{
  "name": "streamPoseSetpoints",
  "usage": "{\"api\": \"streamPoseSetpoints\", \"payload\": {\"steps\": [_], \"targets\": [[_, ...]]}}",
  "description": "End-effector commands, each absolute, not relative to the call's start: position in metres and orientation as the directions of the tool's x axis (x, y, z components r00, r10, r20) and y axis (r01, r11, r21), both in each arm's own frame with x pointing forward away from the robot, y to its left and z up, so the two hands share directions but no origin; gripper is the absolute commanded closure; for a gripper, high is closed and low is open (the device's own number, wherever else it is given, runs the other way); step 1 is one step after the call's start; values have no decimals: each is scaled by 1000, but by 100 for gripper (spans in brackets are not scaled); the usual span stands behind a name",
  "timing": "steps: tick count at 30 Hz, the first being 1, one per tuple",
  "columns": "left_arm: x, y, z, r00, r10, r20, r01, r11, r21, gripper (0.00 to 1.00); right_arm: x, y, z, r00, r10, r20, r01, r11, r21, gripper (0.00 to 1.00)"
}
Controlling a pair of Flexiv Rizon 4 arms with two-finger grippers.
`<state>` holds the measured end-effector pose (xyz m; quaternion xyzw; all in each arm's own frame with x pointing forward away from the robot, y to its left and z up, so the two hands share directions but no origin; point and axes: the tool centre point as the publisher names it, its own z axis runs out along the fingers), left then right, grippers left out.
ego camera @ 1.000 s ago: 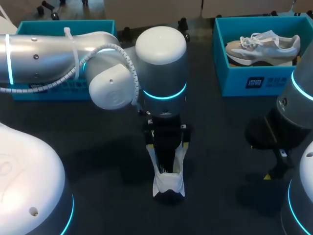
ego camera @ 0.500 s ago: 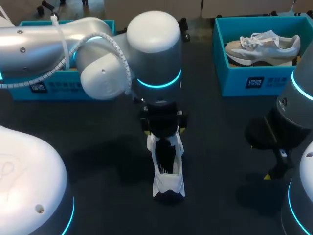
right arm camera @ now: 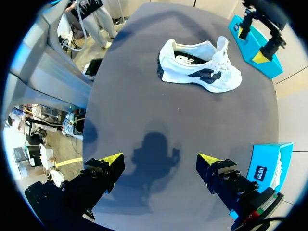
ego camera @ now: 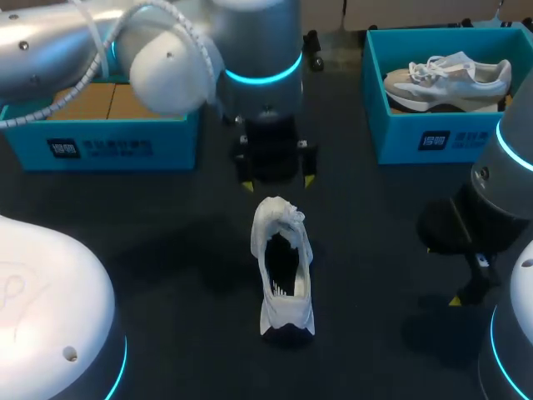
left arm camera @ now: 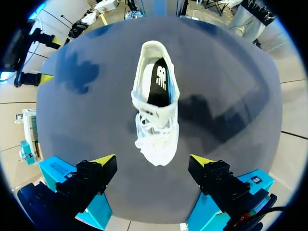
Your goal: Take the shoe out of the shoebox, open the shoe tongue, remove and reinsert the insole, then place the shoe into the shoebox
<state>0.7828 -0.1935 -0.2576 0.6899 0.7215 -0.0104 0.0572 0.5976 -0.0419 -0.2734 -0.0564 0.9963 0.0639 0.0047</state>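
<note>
Your left tool (ego camera: 278,182) has lifted out of the shoe (left arm camera: 156,139) and drawn back toward 12 o'clock; a second ago it was down in the shoe's opening. It now hangs clear of the shoe, just beyond the toe, with its fingers spread wide and nothing between them.

From the tool outward: the shoe stands upright at the middle of the table (ego camera: 166,233), toe toward 12 o'clock and heel toward 6. The tongue (ego camera: 279,215) is bunched up at the front, and the dark insole (left arm camera: 158,86) lies flat inside. Your right tool (right arm camera: 159,159) hovers at about 4 o'clock from the shoe, well apart from it, also spread wide and empty.

What could go wrong: nothing braces the shoe, so I judge that a push or pull on the insole with one tool could tip it over or drag it across the table. The tongue looks soft and may flop back over the opening, where a descending finger could snag it or the laces. A pinch that takes only the insole's edge may slip off.

Containers: the left shoebox (ego camera: 117,146) at 10 o'clock shows a bare brown floor and, as far as you can see, holds nothing. The right shoebox (ego camera: 416,137) at 2 o'clock already holds a grey and white second shoe (ego camera: 445,79) lying on its side, so mind which box you return to.
</note>
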Motion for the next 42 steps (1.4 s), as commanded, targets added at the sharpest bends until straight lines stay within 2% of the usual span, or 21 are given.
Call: {"api": "streamPoseSetpoints", "payload": {"steps": [1, 2, 4, 6, 7, 12, 23, 28, 42], "targets": [[789, -197, -252, -40, 996, -80, 998, 44, 48, 0, 597, -42, -274, -993, -112, -19, -114, 985, 127, 0], [789, -197, -252, -40, 996, -80, 998, 43, 42, 17, 597, -42, -274, -993, -112, -19, -114, 985, 127, 0], [789, -197, -253, -42, 996, -78, 998, 45, 38, 29, 597, -42, -274, -993, -112, -19, -114, 985, 127, 0], [789, -196, -255, -58, 996, -74, 997, 61, 36, 52, 597, -42, -274, -993, -112, -19, -114, 985, 127, 0], [789, -195, -257, -57, 995, -78, 998, 59, 32, 58, 597, -42, -274, -993, -112, -19, -114, 985, 127, 0], [788, -192, -267, -63, 995, -82, 998, 64, 7, 61, 597, -42, -274, -993, -112, -19, -114, 985, 127, 0], [767, -191, -293, -53, 995, -81, 998, 49, -45, 62, 597, -42, -274, -993, -112, -19, -114, 985, 127, 0], [755, -191, -302, -49, 993, -109, 997, 41, -67, 69, 597, -42, -274, -993, -112, -19, -114, 985, 127, 0], [717, -181, -323, -40, 991, -124, 990, 22, -140, 75, 597, -42, -274, -993, -112, -19, -114, 985, 127, 0]]}}
